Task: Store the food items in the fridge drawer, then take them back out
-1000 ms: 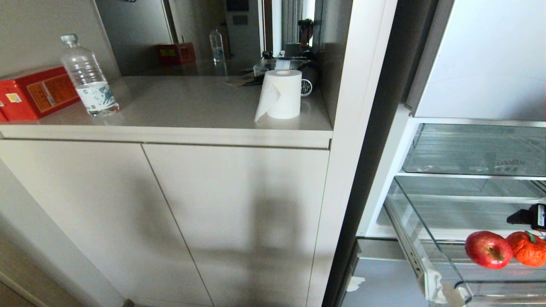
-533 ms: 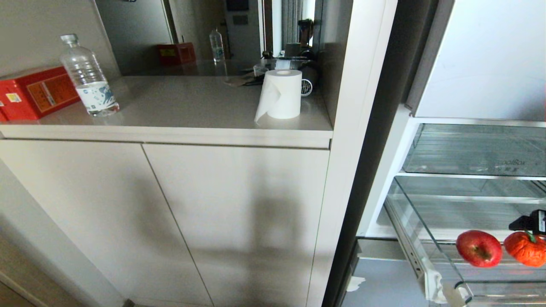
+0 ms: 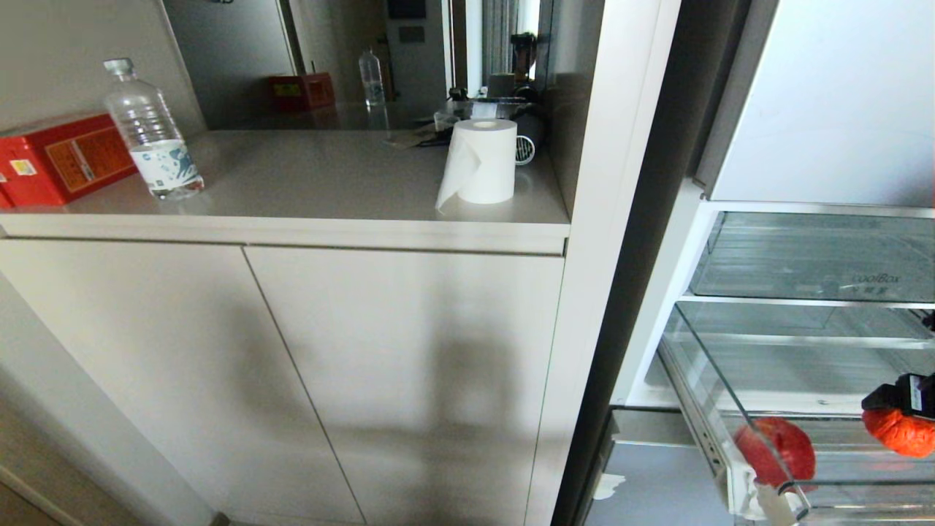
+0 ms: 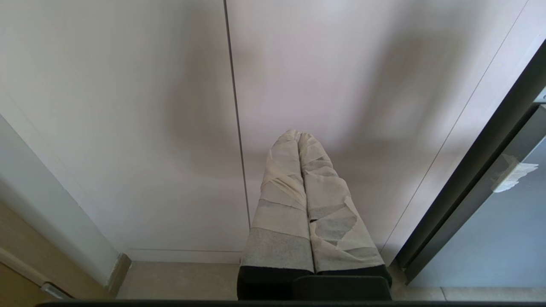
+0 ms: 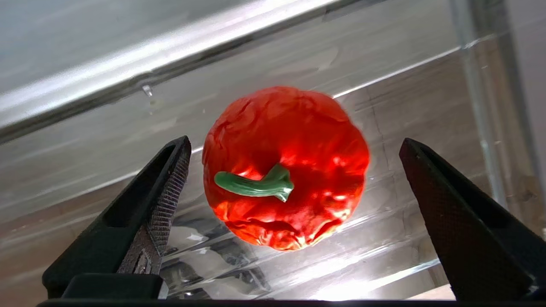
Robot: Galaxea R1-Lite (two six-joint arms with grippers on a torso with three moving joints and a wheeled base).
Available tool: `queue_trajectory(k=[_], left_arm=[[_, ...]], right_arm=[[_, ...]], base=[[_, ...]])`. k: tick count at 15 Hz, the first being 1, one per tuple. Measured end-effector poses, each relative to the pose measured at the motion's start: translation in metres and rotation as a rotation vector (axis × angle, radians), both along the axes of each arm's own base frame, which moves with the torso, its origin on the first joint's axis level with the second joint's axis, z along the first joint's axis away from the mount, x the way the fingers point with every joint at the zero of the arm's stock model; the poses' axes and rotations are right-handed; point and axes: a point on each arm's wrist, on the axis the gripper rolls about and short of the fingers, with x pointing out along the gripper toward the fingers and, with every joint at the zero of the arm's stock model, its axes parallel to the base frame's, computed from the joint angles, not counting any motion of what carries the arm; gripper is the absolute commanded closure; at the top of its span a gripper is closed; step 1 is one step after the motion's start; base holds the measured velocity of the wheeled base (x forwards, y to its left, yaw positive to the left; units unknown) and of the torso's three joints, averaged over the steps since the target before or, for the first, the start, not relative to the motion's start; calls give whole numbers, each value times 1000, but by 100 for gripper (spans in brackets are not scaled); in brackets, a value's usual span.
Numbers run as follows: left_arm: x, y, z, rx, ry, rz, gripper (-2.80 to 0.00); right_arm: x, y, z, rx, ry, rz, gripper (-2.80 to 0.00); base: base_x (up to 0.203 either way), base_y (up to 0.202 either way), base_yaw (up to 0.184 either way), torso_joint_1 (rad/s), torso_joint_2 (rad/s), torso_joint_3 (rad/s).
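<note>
The bumpy orange-red fruit with a green stem lies on the ribbed floor of the fridge drawer. My right gripper hangs over it, open, one finger on each side with gaps to the fruit. In the head view that fruit sits at the right edge under the gripper's black body. The red apple lies near the left front corner of the drawer, seen through its clear wall. My left gripper, with taped fingers, is shut and empty in front of the cabinet doors.
A clear bin with faint lettering sits above the drawer. On the counter to the left stand a water bottle, a red box and a paper roll. White cabinet doors are below.
The apple has rolled left and down toward the drawer's left front corner. My right gripper has come down closer over the orange-red fruit, still open.
</note>
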Motion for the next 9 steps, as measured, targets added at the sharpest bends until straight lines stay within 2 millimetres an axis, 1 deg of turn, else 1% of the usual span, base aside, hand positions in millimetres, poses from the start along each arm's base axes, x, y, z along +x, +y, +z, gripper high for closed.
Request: queue_trajectory(k=[5,8,9], left_arm=[[0,0,0,0,0,0,0],[0,0,0,0,0,0,0],[0,0,0,0,0,1,0]], right_arm=[[1,0,-10,19,30,2,-280],[1,0,-13,20,40,10,-280],[2,0,-14,21,42,10,0]], base=[[0,0,0,0,0,0],[0,0,0,0,0,0],[0,0,0,0,0,0]])
